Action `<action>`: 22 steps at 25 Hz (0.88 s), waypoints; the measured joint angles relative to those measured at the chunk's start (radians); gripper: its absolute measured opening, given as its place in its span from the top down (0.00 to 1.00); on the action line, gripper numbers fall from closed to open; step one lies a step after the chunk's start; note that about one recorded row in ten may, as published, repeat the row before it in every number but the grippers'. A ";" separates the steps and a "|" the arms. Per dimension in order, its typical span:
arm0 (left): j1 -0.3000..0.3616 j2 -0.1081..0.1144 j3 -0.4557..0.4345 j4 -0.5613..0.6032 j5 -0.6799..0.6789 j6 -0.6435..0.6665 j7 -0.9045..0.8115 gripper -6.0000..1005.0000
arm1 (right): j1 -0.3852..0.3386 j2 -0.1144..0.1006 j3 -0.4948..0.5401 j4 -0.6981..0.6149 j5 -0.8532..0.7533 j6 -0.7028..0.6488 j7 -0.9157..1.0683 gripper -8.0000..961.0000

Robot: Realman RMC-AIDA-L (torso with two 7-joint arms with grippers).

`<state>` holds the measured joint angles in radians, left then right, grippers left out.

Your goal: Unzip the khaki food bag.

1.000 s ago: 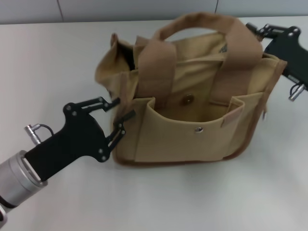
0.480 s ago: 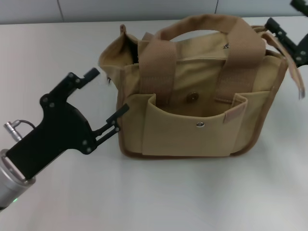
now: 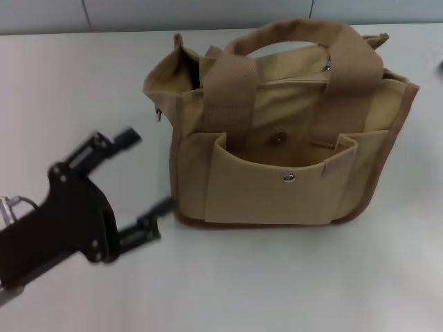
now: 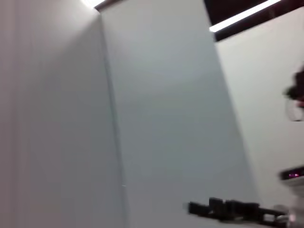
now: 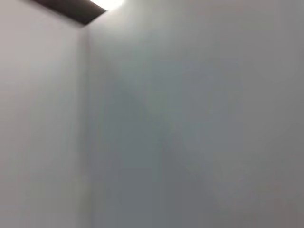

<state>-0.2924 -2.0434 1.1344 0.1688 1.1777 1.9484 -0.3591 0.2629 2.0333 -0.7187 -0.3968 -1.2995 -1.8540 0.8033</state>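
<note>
The khaki food bag [image 3: 284, 138] stands upright on the white table [image 3: 291, 277] in the head view, its front pocket with a snap button facing me and one wide handle up. Its top gapes open at the left end. My left gripper [image 3: 142, 173] is open and empty, well clear of the bag's left side, near the table's front left. My right gripper is out of view; only a dark sliver shows at the right edge. Both wrist views show mostly grey wall and ceiling lights.
The white table stretches around the bag on all sides. A grey wall strip [image 3: 138, 14] runs along the table's far edge. A dark bar [image 4: 228, 209] shows in the left wrist view.
My left gripper has let go of the bag's left side and drawn back toward the front left. My right gripper has withdrawn off the right edge. The bag has settled upright.
</note>
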 joint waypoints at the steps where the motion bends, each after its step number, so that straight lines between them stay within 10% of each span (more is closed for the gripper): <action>1: 0.000 0.009 0.004 0.011 0.032 0.000 -0.040 0.18 | 0.000 0.000 0.000 0.000 0.000 0.000 0.000 0.18; 10: -0.047 0.018 0.008 0.081 0.302 -0.079 -0.333 0.17 | 0.053 0.008 -0.007 -0.088 -0.591 -0.043 0.101 0.17; 22: -0.054 -0.009 0.004 0.128 0.352 -0.157 -0.388 0.17 | 0.069 0.020 -0.002 -0.093 -0.629 -0.003 0.109 0.17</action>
<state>-0.3467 -2.0528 1.1379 0.2971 1.5300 1.7917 -0.7474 0.3320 2.0530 -0.7208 -0.4901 -1.9283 -1.8566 0.9127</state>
